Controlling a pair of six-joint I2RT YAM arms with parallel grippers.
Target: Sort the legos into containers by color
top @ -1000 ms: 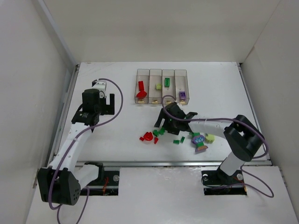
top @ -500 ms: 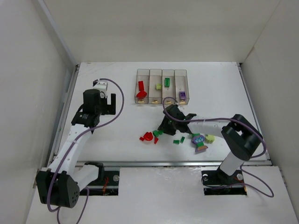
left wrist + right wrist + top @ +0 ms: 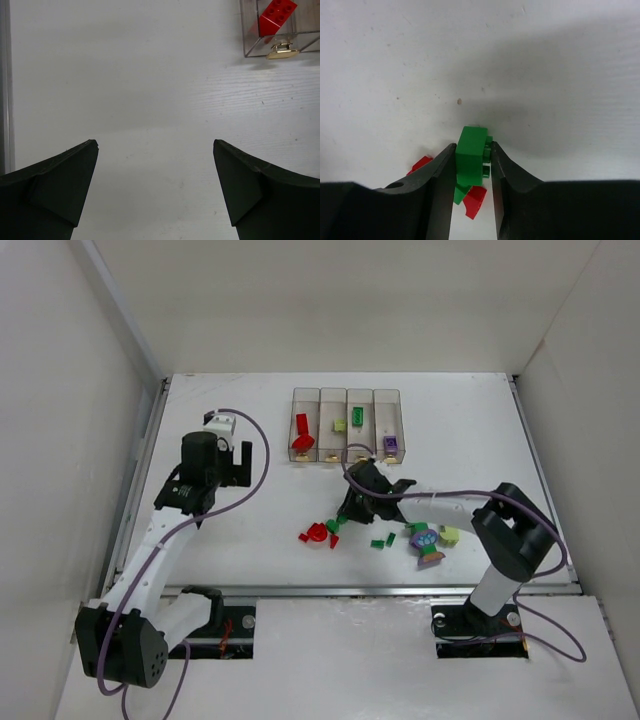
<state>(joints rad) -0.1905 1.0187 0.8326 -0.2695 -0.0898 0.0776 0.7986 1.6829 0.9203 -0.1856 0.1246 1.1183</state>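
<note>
Near the containers, a green lego sits pinched between the fingers of the right gripper, while the left gripper holds its fingers spread

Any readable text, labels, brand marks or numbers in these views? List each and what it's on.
None readable in any view.
The bins and the yellowish tab at one bin's end carry no print that shows.
The green brick in the right pincer shows plain plastic; any stud lettering is too small to tell.
</note>
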